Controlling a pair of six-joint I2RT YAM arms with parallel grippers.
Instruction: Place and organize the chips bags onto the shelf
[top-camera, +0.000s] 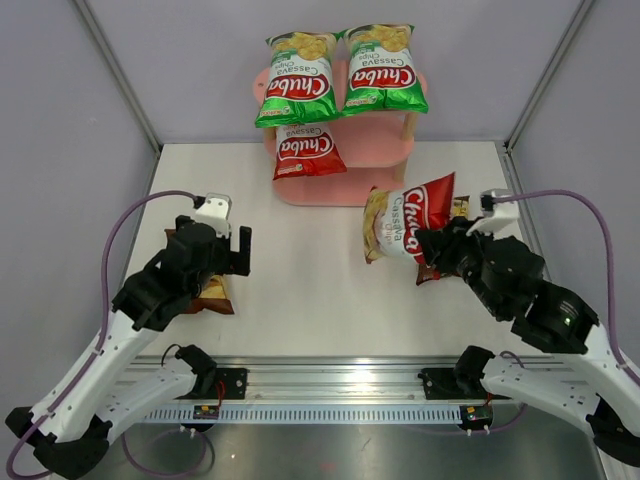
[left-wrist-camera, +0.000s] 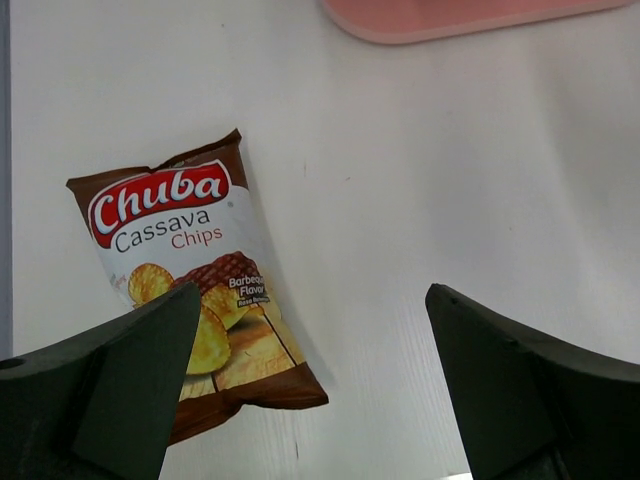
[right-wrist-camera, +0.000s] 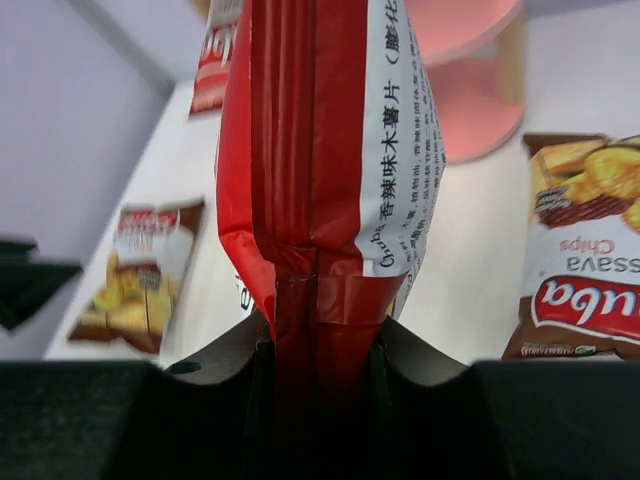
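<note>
The pink shelf stands at the back middle. Two green chips bags lie side by side on its top board. A red bag rests on a lower board. My right gripper is shut on the top seam of the second red bag and holds it off the table; the wrist view shows the seam pinched between the jaws. My left gripper is open and empty above the table. A dark brown bag lies flat under its left finger.
The second brown bag lies on the table to the right of my right gripper, partly hidden behind it in the top view. Grey walls with metal posts close in the white table on three sides. The shelf's bottom board shows ahead of the left gripper.
</note>
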